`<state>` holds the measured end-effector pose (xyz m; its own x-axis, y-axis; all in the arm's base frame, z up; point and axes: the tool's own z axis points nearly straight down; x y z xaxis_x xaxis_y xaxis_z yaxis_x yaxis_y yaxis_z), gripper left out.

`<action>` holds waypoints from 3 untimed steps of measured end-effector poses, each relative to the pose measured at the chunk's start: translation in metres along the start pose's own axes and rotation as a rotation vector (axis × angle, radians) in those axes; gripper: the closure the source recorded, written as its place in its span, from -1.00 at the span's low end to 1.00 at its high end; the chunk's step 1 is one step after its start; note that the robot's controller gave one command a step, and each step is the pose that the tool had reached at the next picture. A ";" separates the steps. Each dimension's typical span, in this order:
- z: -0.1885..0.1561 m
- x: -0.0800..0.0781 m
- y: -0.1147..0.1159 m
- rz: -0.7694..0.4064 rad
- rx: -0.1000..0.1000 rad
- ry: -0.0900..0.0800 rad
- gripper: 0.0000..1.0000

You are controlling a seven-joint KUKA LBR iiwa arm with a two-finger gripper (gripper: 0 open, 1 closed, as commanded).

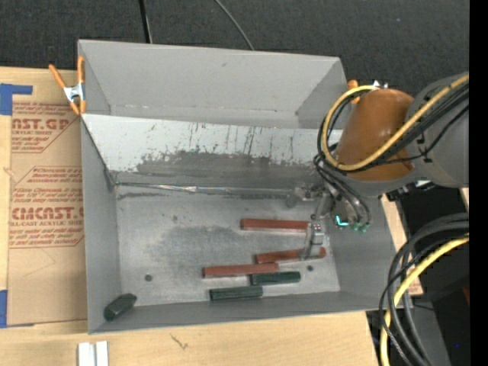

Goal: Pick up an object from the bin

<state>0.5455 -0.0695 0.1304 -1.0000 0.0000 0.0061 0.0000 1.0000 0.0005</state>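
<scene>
In the camera view the gripper (pixel 315 241) hangs low at the right side of the bin (pixel 99 204), between the right ends of two brown bars, the upper bar (pixel 273 224) just up-left of it and the middle bar (pixel 284 257) just below it. Both bars have their long axes running left to right. I cannot tell whether the gripper is spread or closed. A grasp on either bar would likely need closing across that axis, while the lower bar (pixel 232 270) and green bars (pixel 274 278) lie farther down-left.
</scene>
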 end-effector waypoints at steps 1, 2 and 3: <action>-0.004 -0.002 0.000 -0.001 0.001 -0.007 -1.00; 0.057 -0.022 -0.040 0.067 0.000 -0.008 1.00; 0.057 -0.022 -0.040 0.067 0.001 -0.008 1.00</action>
<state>0.5673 -0.1098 0.0728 -0.9977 0.0671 -0.0023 0.0671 0.9977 -0.0002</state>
